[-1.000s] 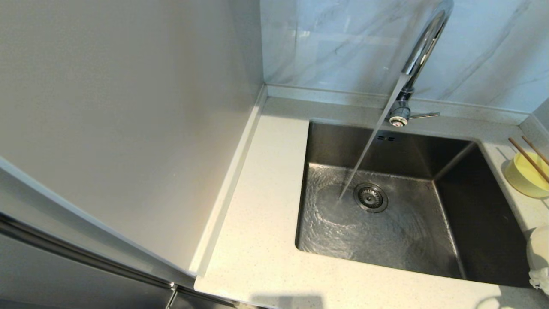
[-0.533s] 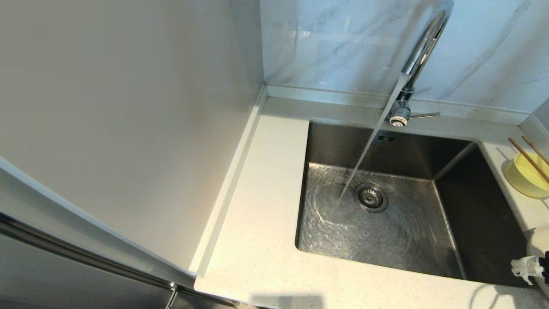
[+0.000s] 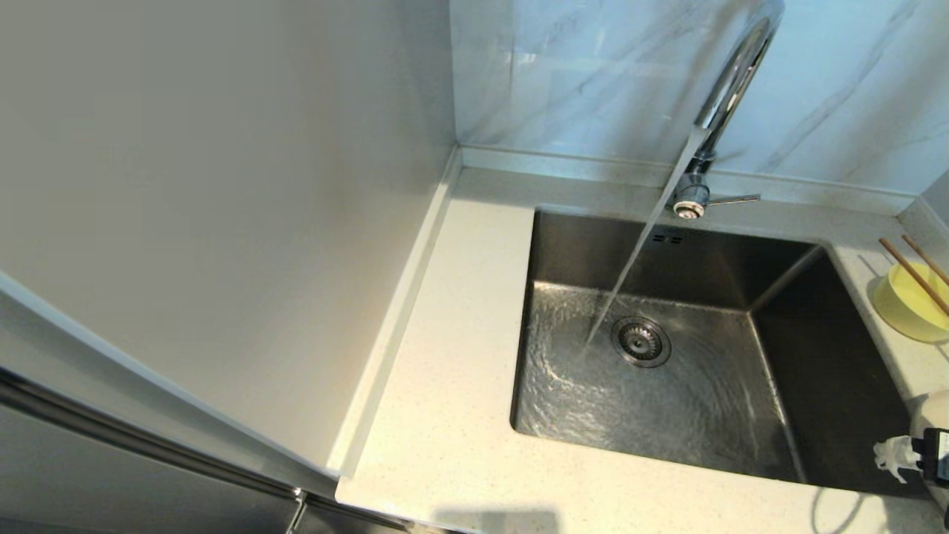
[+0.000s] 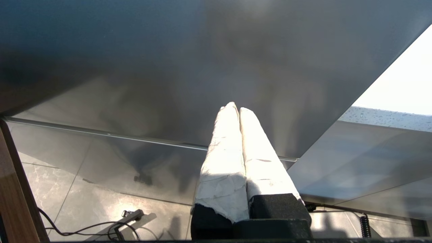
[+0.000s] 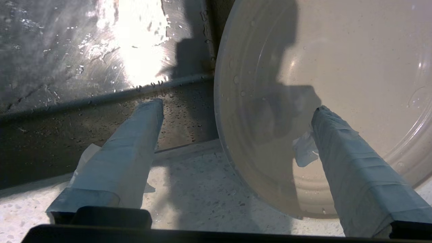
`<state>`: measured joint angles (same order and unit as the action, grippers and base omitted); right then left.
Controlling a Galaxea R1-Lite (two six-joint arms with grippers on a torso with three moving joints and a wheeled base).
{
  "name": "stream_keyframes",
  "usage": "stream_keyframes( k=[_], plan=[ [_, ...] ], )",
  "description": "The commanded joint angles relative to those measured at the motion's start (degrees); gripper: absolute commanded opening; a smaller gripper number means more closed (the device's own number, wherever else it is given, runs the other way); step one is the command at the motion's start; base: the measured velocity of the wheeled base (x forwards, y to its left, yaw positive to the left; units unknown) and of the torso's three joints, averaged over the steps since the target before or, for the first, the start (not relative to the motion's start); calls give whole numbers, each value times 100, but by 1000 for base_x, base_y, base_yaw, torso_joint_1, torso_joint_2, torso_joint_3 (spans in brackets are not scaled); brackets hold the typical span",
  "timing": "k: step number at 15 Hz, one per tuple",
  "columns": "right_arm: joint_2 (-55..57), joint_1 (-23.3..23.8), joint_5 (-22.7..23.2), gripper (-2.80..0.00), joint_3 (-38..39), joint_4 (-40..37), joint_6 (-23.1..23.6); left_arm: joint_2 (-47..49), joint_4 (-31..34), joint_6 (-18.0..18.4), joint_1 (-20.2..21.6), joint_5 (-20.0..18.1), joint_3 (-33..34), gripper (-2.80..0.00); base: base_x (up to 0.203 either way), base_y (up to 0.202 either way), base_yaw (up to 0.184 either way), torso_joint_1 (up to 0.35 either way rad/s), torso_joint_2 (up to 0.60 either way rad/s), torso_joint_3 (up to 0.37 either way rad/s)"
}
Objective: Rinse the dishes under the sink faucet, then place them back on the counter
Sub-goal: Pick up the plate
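The right gripper (image 5: 236, 114) hangs wide open over the plate's (image 5: 354, 60) rim on the table (image 3: 460, 415), at the sink's (image 3: 652, 400) four o'clock. Water runs from the faucet (image 3: 730, 81). The left gripper (image 4: 236, 111) is parked, closed.

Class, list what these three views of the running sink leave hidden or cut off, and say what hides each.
- Plate: head view's right edge cuts it to a sliver; right wrist view crops its far rim.
- Right hand: open, mostly beyond the head view's right edge.
- Bowl and chopsticks: cropped by the same edge.
- Faucet: its top is cut by the upper edge.
- Left hand: absent from the head view.
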<state>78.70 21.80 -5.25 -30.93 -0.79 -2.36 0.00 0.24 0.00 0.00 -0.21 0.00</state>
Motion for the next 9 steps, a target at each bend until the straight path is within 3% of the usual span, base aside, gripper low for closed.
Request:
stream_keyframes(
  k=[1, 9],
  plan=[
    [108, 0, -7, 0, -1, 6, 5, 0, 2, 0, 0, 3, 0, -280, 0, 0, 0, 0, 0, 0],
    [611, 0, -292, 0, 87, 536, 96, 0, 2, 0, 0, 3, 0, -280, 0, 0, 0, 0, 0, 0]
  ],
)
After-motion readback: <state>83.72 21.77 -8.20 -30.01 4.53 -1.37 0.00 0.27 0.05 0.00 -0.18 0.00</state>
